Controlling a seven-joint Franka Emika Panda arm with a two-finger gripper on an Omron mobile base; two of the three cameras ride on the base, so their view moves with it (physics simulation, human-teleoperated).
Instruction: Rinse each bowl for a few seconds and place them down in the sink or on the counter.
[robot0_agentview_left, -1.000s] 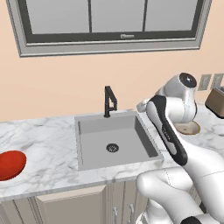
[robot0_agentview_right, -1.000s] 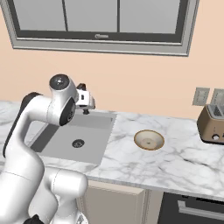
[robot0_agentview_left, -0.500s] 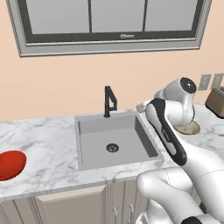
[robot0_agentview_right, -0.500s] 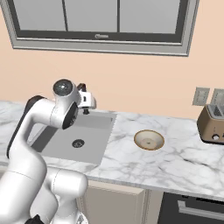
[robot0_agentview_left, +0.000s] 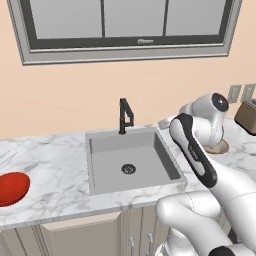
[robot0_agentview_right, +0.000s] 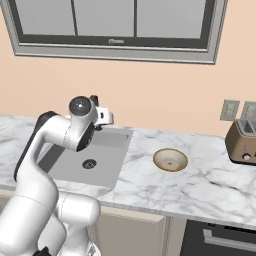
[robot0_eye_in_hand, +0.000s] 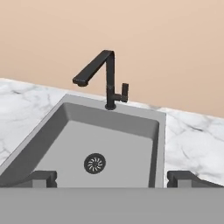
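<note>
In the hand view my gripper (robot0_eye_in_hand: 113, 179) is open, its dark fingertips (robot0_eye_in_hand: 41, 178) wide apart with nothing between them. It looks down into the grey sink (robot0_eye_in_hand: 131, 144) with its round drain (robot0_eye_in_hand: 95, 163) and black faucet (robot0_eye_in_hand: 109, 74). The beige bowl (robot0_agentview_right: 170, 160) sits upright on the counter (robot0_agentview_right: 150, 185) right of the sink (robot0_agentview_right: 110, 150). In the left base view my arm partly hides that bowl (robot0_agentview_left: 220, 147). The red bowl (robot0_agentview_left: 12, 188) lies on the counter (robot0_agentview_left: 55, 195) far left of the sink (robot0_agentview_left: 145, 160). No water shows at the faucet (robot0_agentview_left: 125, 115).
A brown toaster (robot0_agentview_right: 242, 141) stands at the counter's right end below wall outlets (robot0_agentview_right: 230, 110). A dark oven front (robot0_agentview_right: 220, 240) sits under the counter at the right. A window runs along the wall above the sink.
My wrist and hand have drifted a little to the right above the sink's back right corner. The jaws stayed open and both bowls stayed put.
</note>
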